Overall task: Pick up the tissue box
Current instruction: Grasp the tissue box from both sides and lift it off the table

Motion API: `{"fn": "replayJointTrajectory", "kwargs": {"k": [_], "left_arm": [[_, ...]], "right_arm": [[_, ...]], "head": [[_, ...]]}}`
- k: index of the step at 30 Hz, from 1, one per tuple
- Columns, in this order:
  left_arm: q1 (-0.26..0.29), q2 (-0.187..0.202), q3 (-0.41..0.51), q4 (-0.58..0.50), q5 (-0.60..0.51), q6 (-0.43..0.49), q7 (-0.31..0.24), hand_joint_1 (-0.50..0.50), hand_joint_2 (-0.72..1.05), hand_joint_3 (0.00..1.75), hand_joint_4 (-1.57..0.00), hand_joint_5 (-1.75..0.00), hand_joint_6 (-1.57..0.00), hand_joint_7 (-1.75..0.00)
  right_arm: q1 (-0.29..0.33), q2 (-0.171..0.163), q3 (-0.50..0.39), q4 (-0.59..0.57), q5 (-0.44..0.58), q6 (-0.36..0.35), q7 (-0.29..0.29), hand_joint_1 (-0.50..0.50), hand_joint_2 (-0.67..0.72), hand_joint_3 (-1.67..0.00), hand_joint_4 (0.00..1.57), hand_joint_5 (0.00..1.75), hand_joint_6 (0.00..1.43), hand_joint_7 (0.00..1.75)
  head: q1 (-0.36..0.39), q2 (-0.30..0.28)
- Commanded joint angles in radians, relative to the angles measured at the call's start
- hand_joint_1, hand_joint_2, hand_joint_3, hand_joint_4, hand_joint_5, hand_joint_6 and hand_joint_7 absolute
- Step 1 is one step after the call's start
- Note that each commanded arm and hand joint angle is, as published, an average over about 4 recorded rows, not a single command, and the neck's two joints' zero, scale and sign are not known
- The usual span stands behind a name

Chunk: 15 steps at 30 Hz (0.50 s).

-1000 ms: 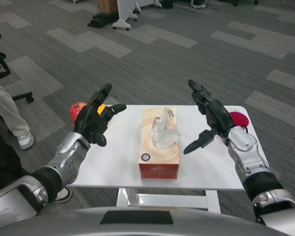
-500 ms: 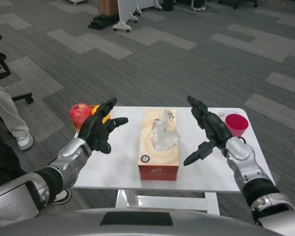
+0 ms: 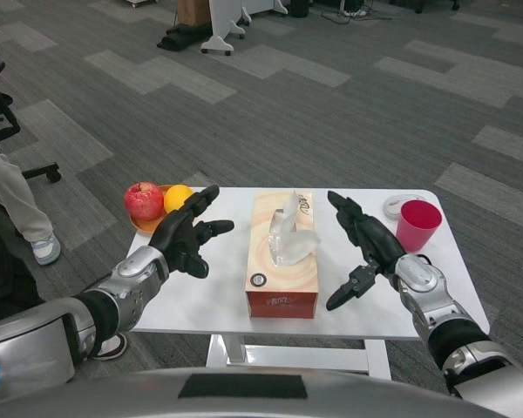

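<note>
Tissue box (image 3: 282, 264) lies mid-table (image 3: 209, 296), long axis running away from robot, white tissue standing up from top slot. Round logo and end-face print too small to read. Left hand (image 3: 188, 237) and right hand (image 3: 363, 246) flank box, fingers spread, holding nothing, not touching it. Apple (image 3: 143, 200) and orange (image 3: 178, 198) at far-left corner; red cup (image 3: 417, 225) at far right, beside white disc (image 3: 404, 205).

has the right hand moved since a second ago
Yes. The right hand has dropped lower and nearer the tissue box, uncovering the red cup.
</note>
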Motion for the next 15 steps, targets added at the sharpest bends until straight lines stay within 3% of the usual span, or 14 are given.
{"fn": "replayJointTrajectory", "kwargs": {"k": [1, 8, 15], "left_arm": [[-0.030, 0.004, -0.040, 0.017, -0.014, 0.018, 0.011, 0.50, -0.64, 0.09, 0.00, -1.03, 0.00, -0.21], [-0.067, 0.001, -0.173, 0.030, -0.063, 0.036, 0.020, 0.50, -0.64, 0.09, 0.00, -1.03, 0.00, -0.21], [-0.079, -0.002, -0.209, 0.035, -0.064, 0.043, 0.026, 0.50, -0.64, 0.02, 0.00, -1.03, 0.00, -0.21]], "right_arm": [[-0.033, 0.004, 0.016, 0.022, 0.003, 0.002, -0.005, -0.17, 0.22, -0.16, 0.00, 0.10, 0.00, 0.00], [-0.045, 0.011, 0.057, 0.054, 0.003, 0.002, -0.011, -0.17, 0.22, -0.16, 0.00, 0.10, 0.00, 0.00], [-0.054, 0.019, 0.081, 0.073, 0.003, 0.001, -0.015, -0.17, 0.22, -0.16, 0.00, 0.10, 0.00, 0.00]], "head": [[0.002, -0.001], [0.006, -0.001], [0.005, 0.001]]}}
